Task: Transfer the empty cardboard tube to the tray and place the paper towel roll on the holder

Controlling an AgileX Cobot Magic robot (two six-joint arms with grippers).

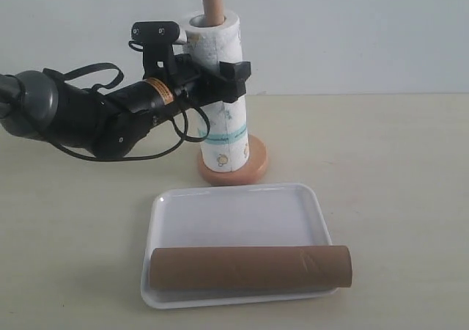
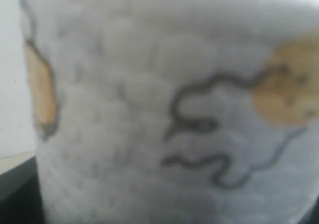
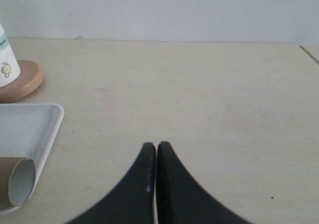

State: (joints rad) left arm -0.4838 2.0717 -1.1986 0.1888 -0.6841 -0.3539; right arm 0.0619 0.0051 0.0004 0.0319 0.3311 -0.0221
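Sitting inside L gripper (image 1: 224, 79): towel roll (image 1: 219, 42)

This looks to me like a robot test lab, not a home. A plain pale desk (image 1: 396, 198) stands against a blank white wall (image 1: 352, 29). My black left arm (image 1: 88, 114) is strung with loose cables and carries a bolted-on camera (image 1: 155, 31). A few household props sit staged on the desk: a white tray (image 1: 234, 198) and a wooden holder (image 1: 253, 165).

Bright, even light; soft shadows; paper towel roll (image 2: 164, 114) blurred up close.
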